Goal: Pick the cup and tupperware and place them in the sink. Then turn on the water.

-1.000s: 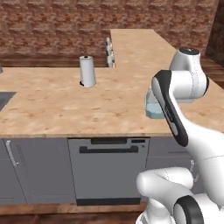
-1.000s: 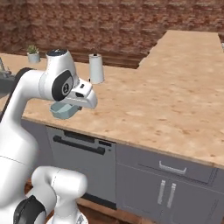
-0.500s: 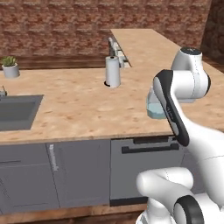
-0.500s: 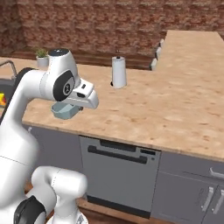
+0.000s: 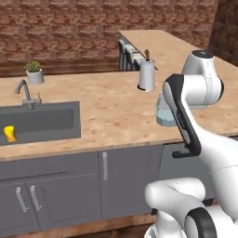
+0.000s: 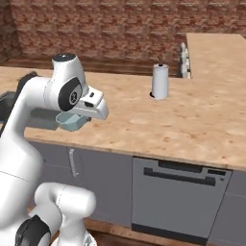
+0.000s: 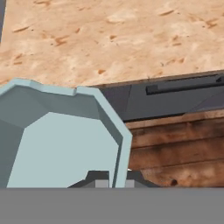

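One whole scene is sliding sideways as the base drives, bringing the sink [image 5: 39,122] into view across the surface [image 5: 116,109]; the cup [image 5: 9,134] is already lying inside, while the fingers [image 7: 97,179] are pinching the tupperware's [image 7: 57,144] rim aloft.

There is one cup [image 5: 9,134], one tupperware [image 5: 164,113] and one sink [image 5: 42,122]. One paper-towel roll [image 5: 147,75] and one potted plant [image 5: 34,73] stand on the counter [image 5: 111,107].
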